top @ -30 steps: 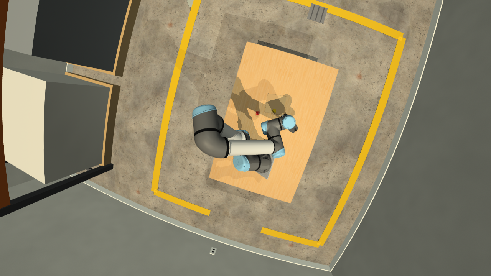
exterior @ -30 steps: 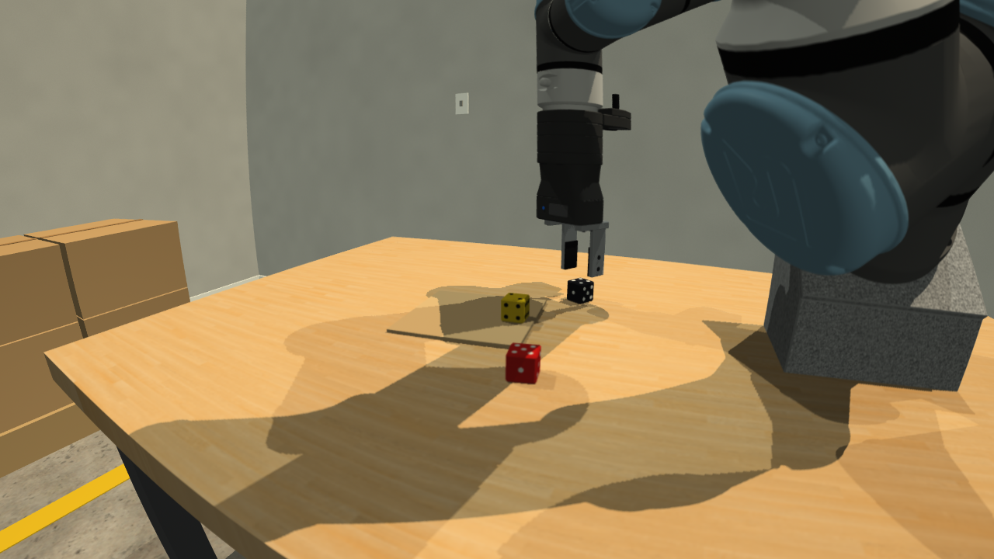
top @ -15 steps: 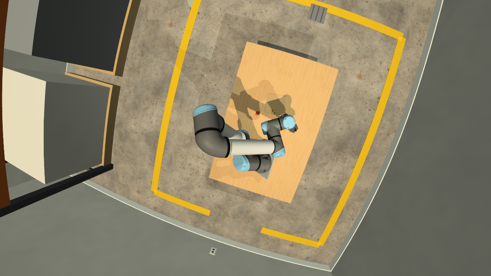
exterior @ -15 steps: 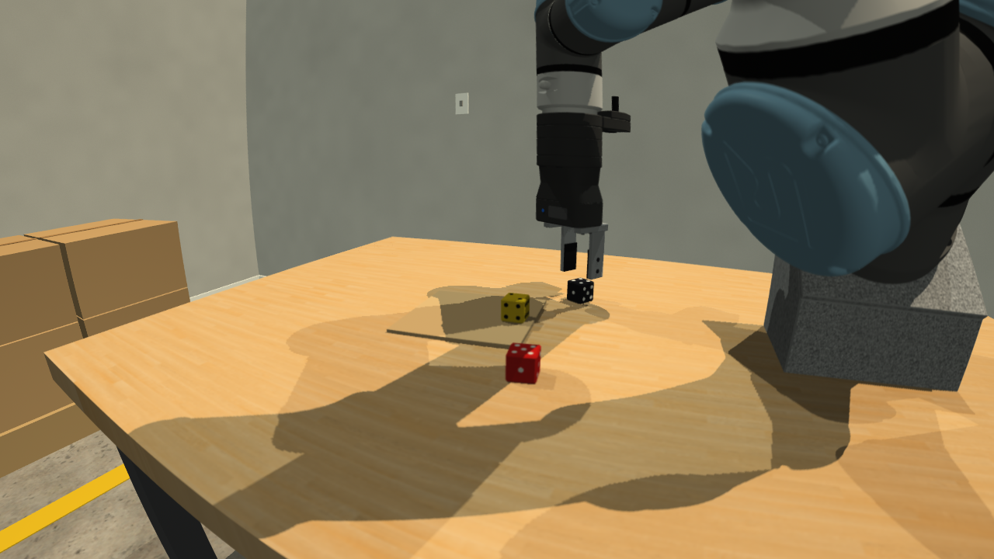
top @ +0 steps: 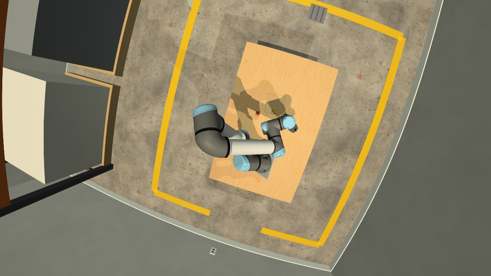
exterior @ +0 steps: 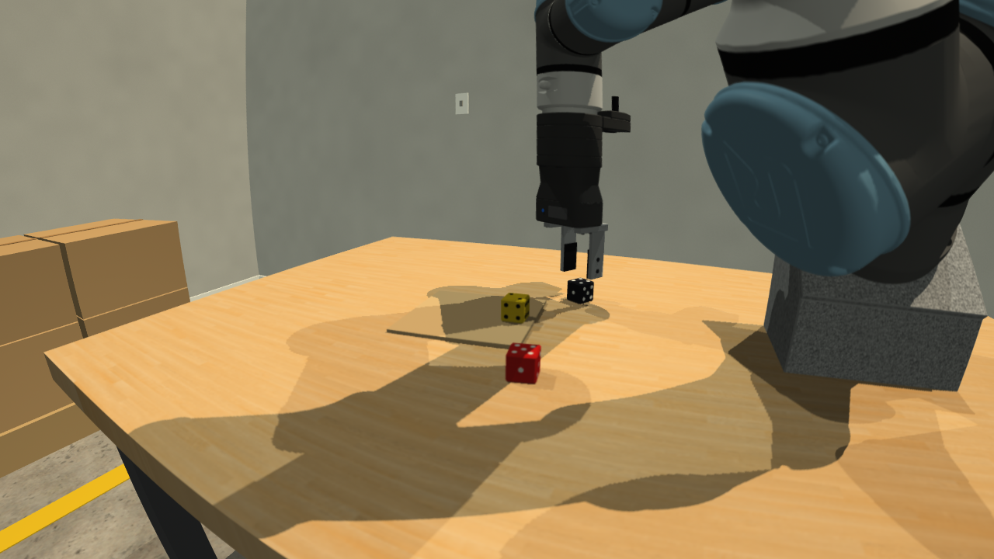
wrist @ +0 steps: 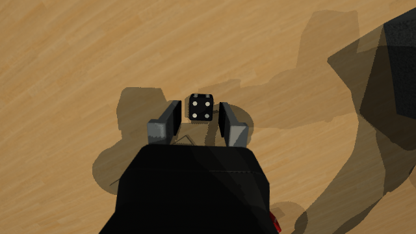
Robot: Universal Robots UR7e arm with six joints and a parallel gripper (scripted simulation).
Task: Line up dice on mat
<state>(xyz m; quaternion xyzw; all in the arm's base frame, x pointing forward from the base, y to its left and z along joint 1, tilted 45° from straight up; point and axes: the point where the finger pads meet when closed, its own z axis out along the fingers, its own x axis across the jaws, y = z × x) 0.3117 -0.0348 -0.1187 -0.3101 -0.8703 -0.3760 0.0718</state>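
Note:
A black die (exterior: 580,289) (wrist: 201,107) showing four on top sits on the table just off the mat's far right corner. My gripper (exterior: 582,267) hangs open right above it, with the fingers on either side in the wrist view and nothing between them. A yellow die (exterior: 515,307) stands on the thin wood-coloured mat (exterior: 479,319); it also shows in the overhead view (top: 274,110). A red die (exterior: 523,362) lies off the mat's edge, nearer the camera, and shows in the overhead view (top: 257,112).
The robot's grey base block (exterior: 875,326) stands at the right of the table. Cardboard boxes (exterior: 76,292) are stacked on the floor past the table's left edge.

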